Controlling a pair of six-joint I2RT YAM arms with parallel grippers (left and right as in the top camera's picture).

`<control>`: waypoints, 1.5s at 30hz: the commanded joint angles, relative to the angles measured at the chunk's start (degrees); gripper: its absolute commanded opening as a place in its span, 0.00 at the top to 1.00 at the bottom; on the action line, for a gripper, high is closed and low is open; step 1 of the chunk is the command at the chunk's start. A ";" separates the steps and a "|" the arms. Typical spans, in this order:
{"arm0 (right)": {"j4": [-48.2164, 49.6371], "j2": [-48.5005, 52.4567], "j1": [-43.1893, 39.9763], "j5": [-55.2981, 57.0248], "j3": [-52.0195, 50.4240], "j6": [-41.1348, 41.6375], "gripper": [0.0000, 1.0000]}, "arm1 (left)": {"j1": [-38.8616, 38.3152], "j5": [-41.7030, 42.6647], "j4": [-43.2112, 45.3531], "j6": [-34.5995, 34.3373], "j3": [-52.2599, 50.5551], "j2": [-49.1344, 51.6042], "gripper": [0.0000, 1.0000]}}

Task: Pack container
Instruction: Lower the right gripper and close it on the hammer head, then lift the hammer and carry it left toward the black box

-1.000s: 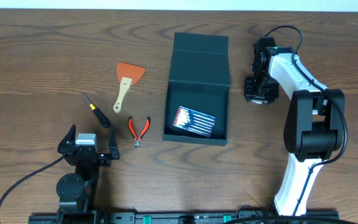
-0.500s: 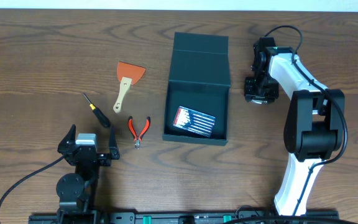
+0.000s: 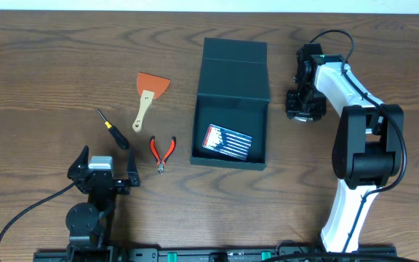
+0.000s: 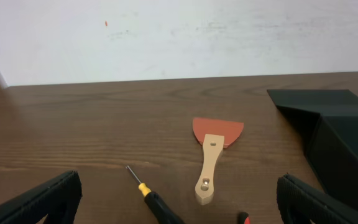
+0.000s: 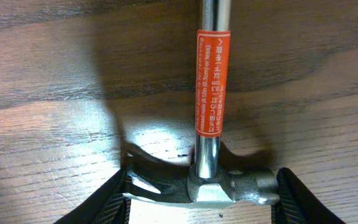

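The container (image 3: pixel 232 93), a dark teal box with its flap lid folded back, stands open at the table's middle. A flat printed packet (image 3: pixel 228 141) lies inside it. To its right, my right gripper (image 3: pixel 302 108) points down at the table. In the right wrist view my right gripper (image 5: pixel 201 186) is shut on the head of a hammer (image 5: pixel 211 87), one pad against the claw and one against the face. The chrome shaft carries an orange label. My left gripper (image 3: pixel 108 159) stands wide open near the front left, holding nothing. The container (image 4: pixel 347 143) shows at the right edge of the left wrist view.
Left of the container lie an orange-bladed scraper (image 3: pixel 150 94) with a wooden handle, a black and yellow screwdriver (image 3: pixel 113 129) and red-handled pliers (image 3: pixel 162 151). The scraper (image 4: pixel 213 155) and screwdriver (image 4: pixel 151 199) lie just ahead of the left gripper (image 4: pixel 179 193).
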 commanded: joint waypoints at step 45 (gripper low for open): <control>-4.57 -21.35 1.36 2.34 2.82 -6.29 0.99 | 0.09 0.57 -0.87 0.83 -1.55 -0.35 0.01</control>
